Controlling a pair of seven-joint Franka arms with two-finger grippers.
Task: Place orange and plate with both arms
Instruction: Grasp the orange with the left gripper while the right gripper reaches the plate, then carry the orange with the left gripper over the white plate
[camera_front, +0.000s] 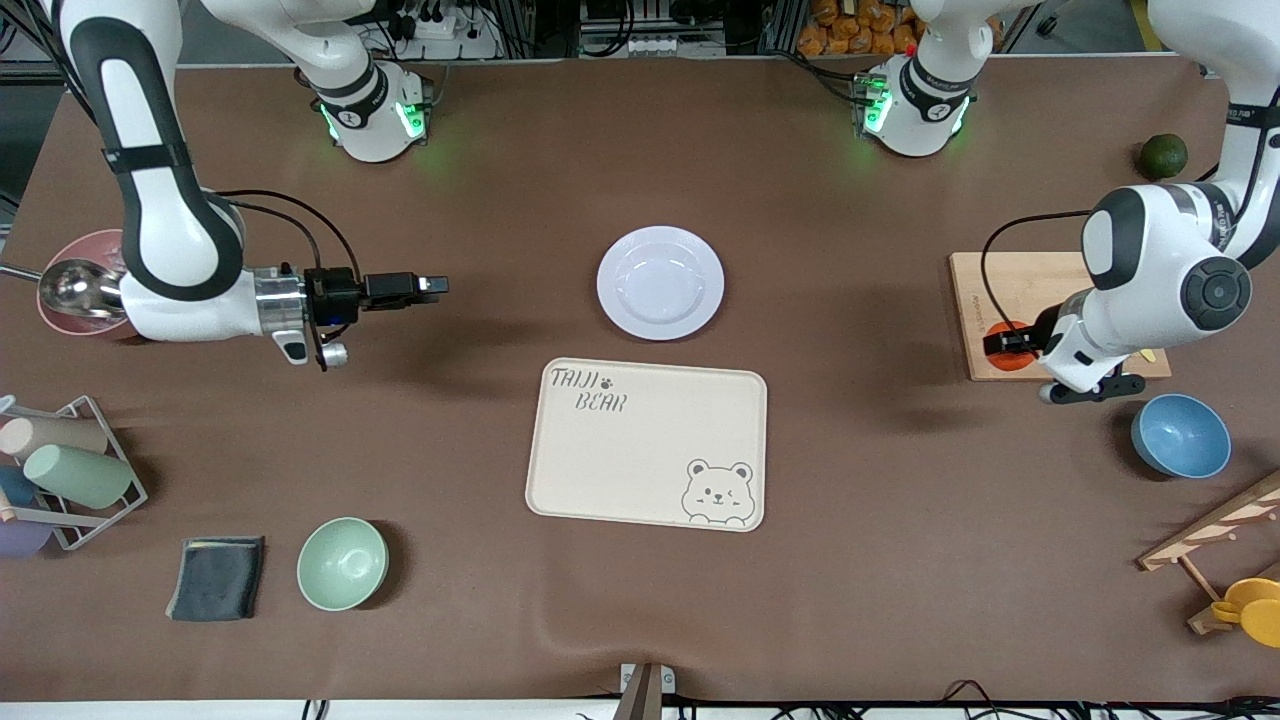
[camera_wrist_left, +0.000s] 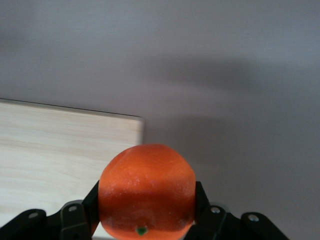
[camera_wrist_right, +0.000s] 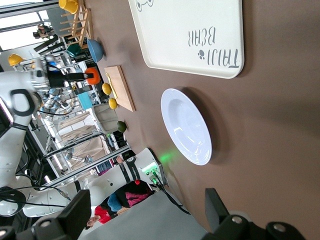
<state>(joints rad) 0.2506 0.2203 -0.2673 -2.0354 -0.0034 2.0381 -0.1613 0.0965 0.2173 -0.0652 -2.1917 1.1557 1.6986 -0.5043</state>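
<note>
Over the wooden board (camera_front: 1010, 290) at my left arm's end of the table (camera_front: 640, 600), left end effector (camera_front: 1012, 345) clamped the orange (camera_wrist_left: 146, 190); right end effector (camera_front: 432, 286), fingers spread, hung nearer the plate (camera_front: 660, 282) at mid-table.

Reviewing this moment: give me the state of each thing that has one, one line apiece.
orange: gripped in the left claw, over the wooden board
plate: empty, flat on the table
bear tray: empty
right claw: open, holding nothing, over bare table
green bowl: upright, empty
blue bowl: upright
</note>
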